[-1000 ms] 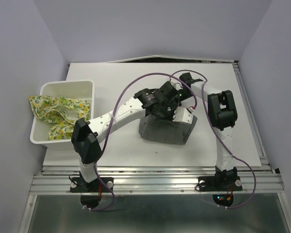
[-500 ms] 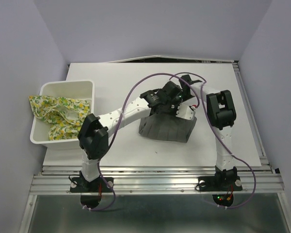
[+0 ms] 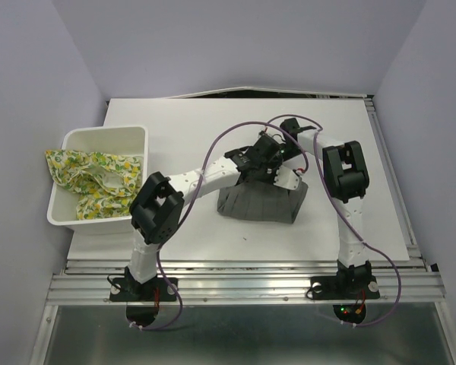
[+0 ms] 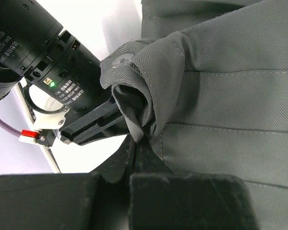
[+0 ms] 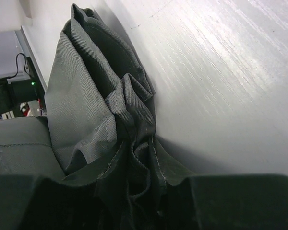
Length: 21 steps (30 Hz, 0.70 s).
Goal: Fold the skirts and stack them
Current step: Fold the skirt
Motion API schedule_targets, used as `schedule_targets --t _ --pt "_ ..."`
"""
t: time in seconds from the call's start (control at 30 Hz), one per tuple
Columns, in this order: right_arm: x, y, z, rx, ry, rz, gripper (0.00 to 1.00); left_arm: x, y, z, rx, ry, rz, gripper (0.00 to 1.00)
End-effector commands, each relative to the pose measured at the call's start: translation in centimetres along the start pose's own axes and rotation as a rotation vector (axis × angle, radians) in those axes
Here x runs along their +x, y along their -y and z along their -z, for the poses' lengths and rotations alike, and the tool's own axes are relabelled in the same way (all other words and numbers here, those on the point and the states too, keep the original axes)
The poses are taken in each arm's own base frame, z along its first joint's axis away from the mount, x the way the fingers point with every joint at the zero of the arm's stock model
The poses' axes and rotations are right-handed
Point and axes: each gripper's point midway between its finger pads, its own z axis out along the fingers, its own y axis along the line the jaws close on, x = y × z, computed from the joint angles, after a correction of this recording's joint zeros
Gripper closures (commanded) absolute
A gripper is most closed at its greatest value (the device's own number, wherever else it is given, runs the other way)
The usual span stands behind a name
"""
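The basket (image 3: 106, 131) stands on the table (image 3: 365, 152) at its left side. The lemon skirt (image 3: 91, 179) lies crumpled inside the basket and fills most of it. One corner hangs out over the basket's left wall.

The grey skirt (image 3: 262, 201) lies on the table to the right of the basket, well apart from it and about level with the basket's near half. It lies partly flat, its pleats fanning toward the near edge, and its far edge is gathered up.

Both arms reach to that gathered edge, right of the basket, and their wrists crowd together there.

The left gripper (image 4: 134, 155) is clenched on the grey skirt. In the left wrist view a thin fold of the cloth runs down into the closed gap between its fingers. Above that fold the cloth bulges into a rolled lump that carries a clear button (image 4: 122, 58).

The right gripper (image 5: 134, 191) grasps the grey skirt too. In its own view a thick bunch of folds is pressed between its fingers, with the rest of the cloth trailing away over the white tabletop. From the left wrist view this gripper's dark body sits just beside the lump, one finger against it.

A purple cable (image 3: 213, 144) arches over the left arm, between the basket and the grey skirt.
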Motion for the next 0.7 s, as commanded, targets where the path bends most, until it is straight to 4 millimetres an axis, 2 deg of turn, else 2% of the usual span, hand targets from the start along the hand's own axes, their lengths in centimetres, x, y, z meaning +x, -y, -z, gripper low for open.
schedule_targets --t 0.0,0.33,0.4,0.53,0.67 --pt "-0.6 -0.8 -0.1 -0.036 0.000 -0.013 0.70 -0.6 -2.6 -0.5 -0.108 0.036 -0.004 0.98" --pt "-0.8 -1.1 -0.2 -0.060 -0.001 -0.020 0.70 0.0 -2.0 -2.3 -0.140 0.045 0.001 0.96" --pt "-0.8 -1.2 -0.1 -0.061 -0.002 -0.023 0.70 0.3 -1.9 -2.6 -0.146 0.034 0.005 0.92" --pt "-0.8 -1.2 -0.2 -0.060 -0.004 -0.025 0.71 0.8 -2.0 -3.0 -0.178 0.020 0.011 0.76" --pt "-0.8 -0.9 -0.2 -0.048 -0.004 -0.027 0.71 0.9 -2.3 -3.1 -0.205 0.022 0.027 0.54"
